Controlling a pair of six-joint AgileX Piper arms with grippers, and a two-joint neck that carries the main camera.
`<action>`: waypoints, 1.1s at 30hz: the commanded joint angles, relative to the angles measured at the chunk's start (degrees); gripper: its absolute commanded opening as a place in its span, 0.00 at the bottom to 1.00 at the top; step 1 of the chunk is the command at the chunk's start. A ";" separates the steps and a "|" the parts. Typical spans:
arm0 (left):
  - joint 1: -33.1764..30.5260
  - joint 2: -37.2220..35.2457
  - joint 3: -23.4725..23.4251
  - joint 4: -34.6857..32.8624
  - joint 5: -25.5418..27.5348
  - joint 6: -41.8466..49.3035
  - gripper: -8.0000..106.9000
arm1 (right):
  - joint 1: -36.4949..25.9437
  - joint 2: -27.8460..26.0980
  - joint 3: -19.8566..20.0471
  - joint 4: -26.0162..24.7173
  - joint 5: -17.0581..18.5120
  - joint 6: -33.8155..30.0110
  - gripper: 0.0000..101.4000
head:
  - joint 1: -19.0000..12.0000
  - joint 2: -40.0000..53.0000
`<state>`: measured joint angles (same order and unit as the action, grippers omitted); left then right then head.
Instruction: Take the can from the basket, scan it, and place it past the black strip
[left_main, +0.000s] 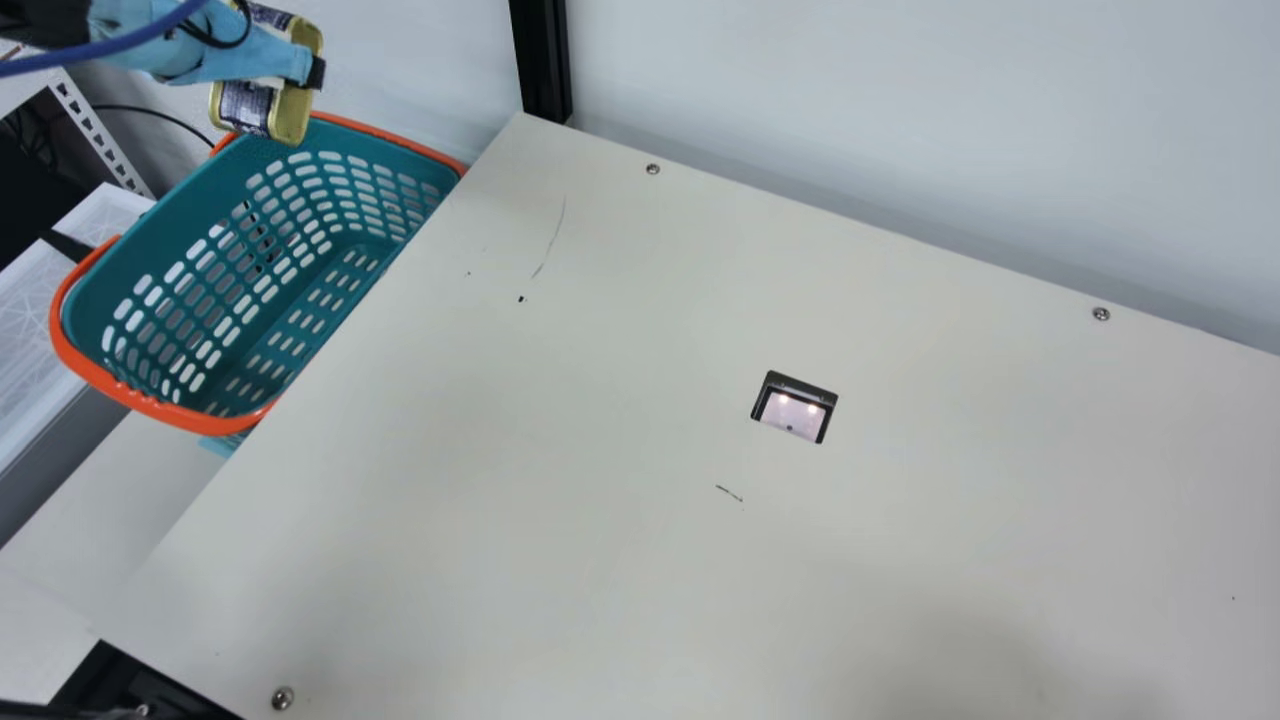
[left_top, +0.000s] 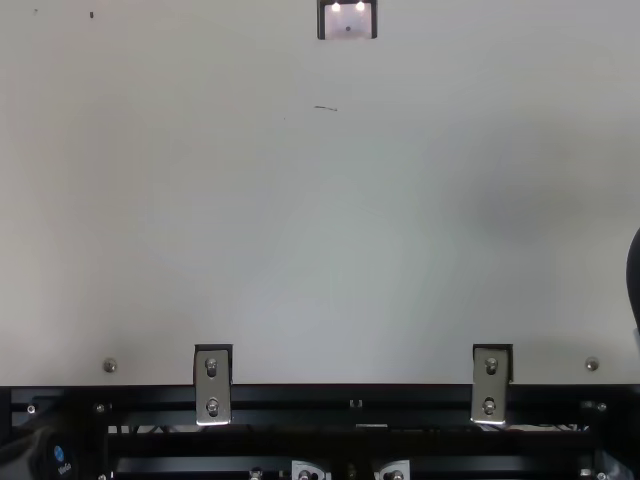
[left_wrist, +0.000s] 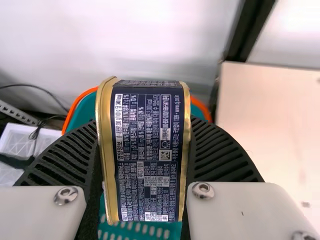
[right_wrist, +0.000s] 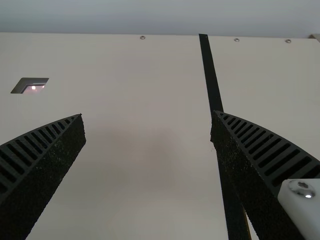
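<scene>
My left gripper (left_main: 300, 78) is at the upper left of the main view, over the far end of the teal basket (left_main: 180, 240). It is shut on the can (left_main: 246, 105), a dark blue one with gold rims. In the left wrist view the can (left_wrist: 149, 150) is held between the ribbed fingers of the left gripper (left_wrist: 142, 145), its printed side facing the camera. My right gripper (right_wrist: 148, 117) stands open above the table with nothing between its fingers. The black strip (right_wrist: 212, 80) runs along the table in the right wrist view, passing behind one finger.
The scanner window (left_main: 795, 408) is set into the cream table (left_main: 560, 420). A black post (left_main: 541, 60) rises at the table's far left corner, by the wall. The basket has an orange handle rim and sits beside the table's left edge.
</scene>
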<state>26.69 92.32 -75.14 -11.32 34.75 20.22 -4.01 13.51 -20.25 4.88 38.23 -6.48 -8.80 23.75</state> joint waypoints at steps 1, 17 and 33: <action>-0.69 -2.15 0.40 -0.71 1.68 -0.40 0.16 | 0.00 0.00 0.00 0.00 0.00 0.00 1.00 | -1.77 0.32; -7.46 -14.52 5.20 -6.29 16.65 -4.33 0.16 | 0.00 0.00 0.00 0.00 0.00 0.00 1.00 | -1.77 0.32; -15.90 -22.85 1.89 -7.47 27.08 -11.10 0.16 | 0.00 0.00 0.00 0.00 0.00 0.00 1.00 | -1.77 0.32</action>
<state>11.28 69.62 -72.88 -18.56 60.94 9.58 -4.01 13.51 -20.25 4.88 38.23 -6.48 -8.80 23.75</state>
